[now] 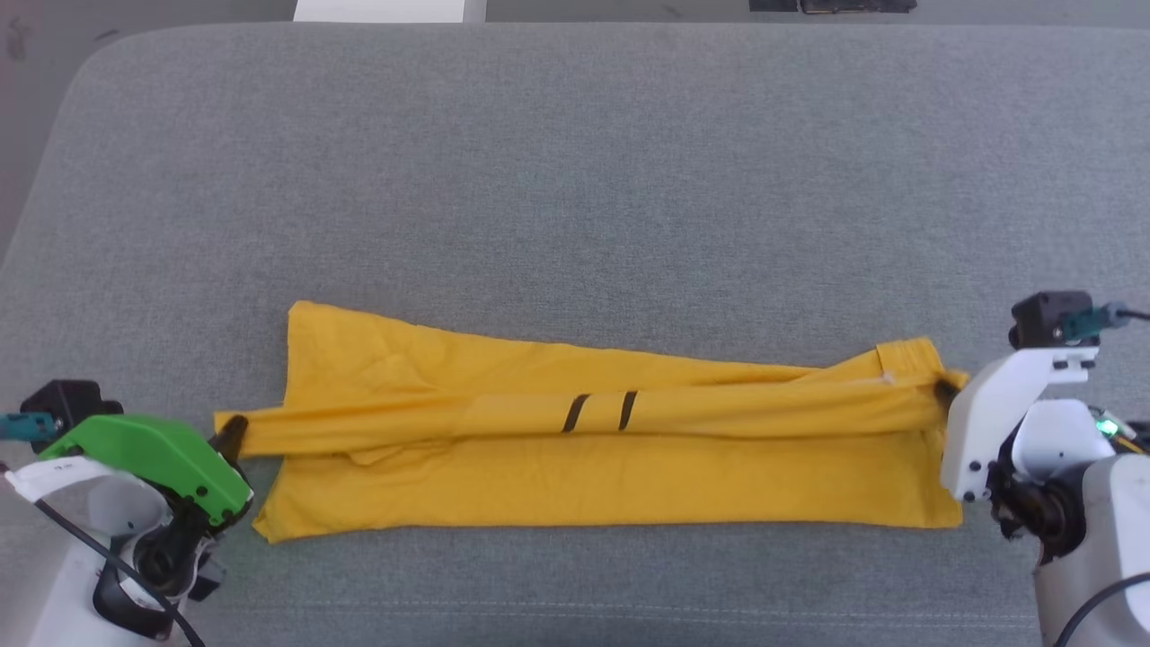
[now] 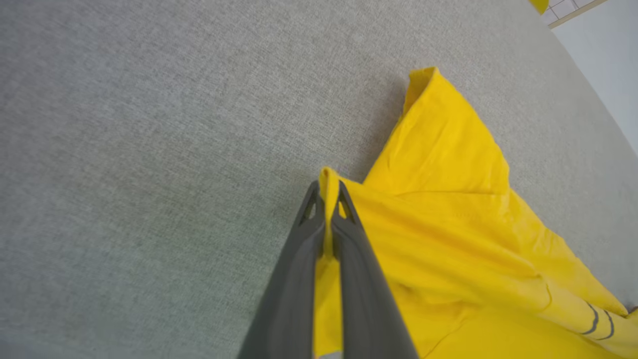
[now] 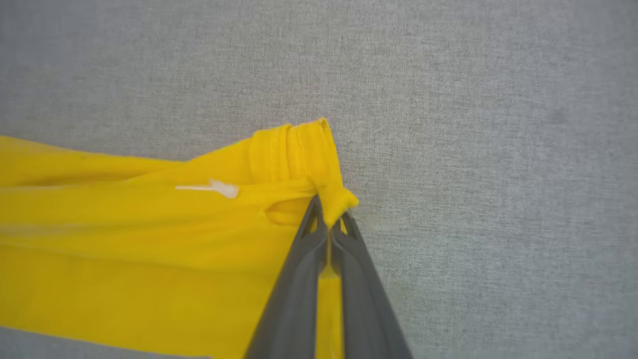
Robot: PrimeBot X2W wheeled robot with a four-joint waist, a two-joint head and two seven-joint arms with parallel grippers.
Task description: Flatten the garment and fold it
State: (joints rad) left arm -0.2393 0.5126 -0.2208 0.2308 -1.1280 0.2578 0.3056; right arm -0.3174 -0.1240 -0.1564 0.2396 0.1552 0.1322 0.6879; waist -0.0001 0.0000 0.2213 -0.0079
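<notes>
The garment (image 1: 593,458), a bright yellow piece of clothing, lies stretched out lengthwise across the grey cushion, with a raised fold running along its middle that shows two dark stripes. My left gripper (image 1: 229,436) is shut on the garment's left end; the left wrist view shows yellow cloth (image 2: 448,164) pinched between its dark fingers (image 2: 304,249). At the opposite end, my right gripper (image 1: 943,391) is shut on the banded end, and in the right wrist view the bunched cloth (image 3: 335,197) sticks out past the fingertips. A small white piece (image 3: 219,188) lies near the band.
The grey fabric cushion (image 1: 575,180) extends wide behind and in front of the garment, with its rounded back corners and far edge at the top of the head view. Beyond it lie a white object (image 1: 386,9) and a dark one (image 1: 831,5).
</notes>
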